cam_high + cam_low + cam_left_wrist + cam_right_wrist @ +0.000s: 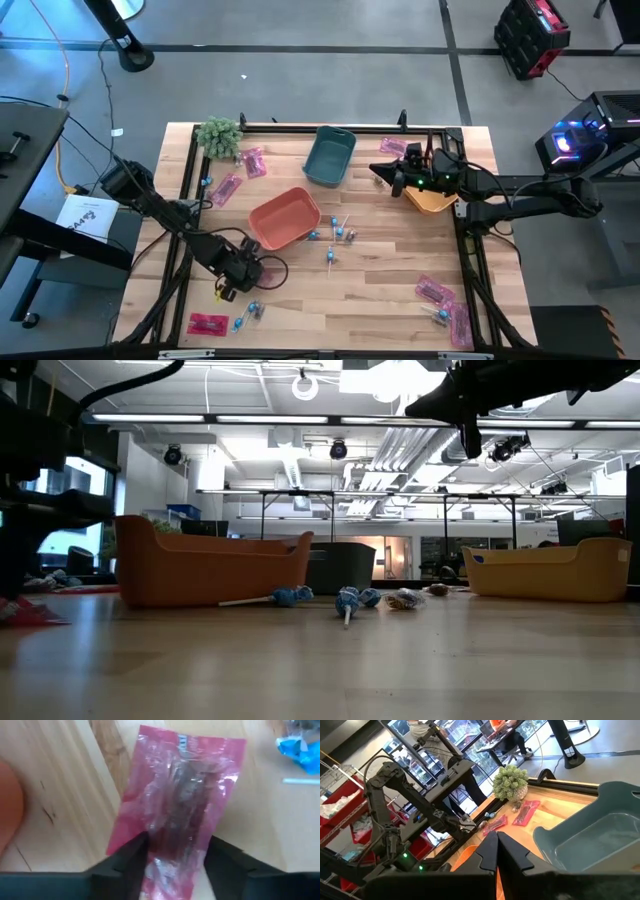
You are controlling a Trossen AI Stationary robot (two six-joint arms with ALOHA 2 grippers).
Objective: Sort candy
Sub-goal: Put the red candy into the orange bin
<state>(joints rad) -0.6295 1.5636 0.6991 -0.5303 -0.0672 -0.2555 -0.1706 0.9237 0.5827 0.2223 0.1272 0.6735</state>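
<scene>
Red bin [284,219], teal bin [330,156], orange bin [432,198], plant [219,135] on table [370,280].

Bare surface [380,285] lay open along the front middle. The red bin and teal bin blocked the centre and the orange bin the right side, with 4 blue lollipops [338,236] scattered just beside the red one.

No legible text, label, brand, number or sign found on any item in any view.
</scene>
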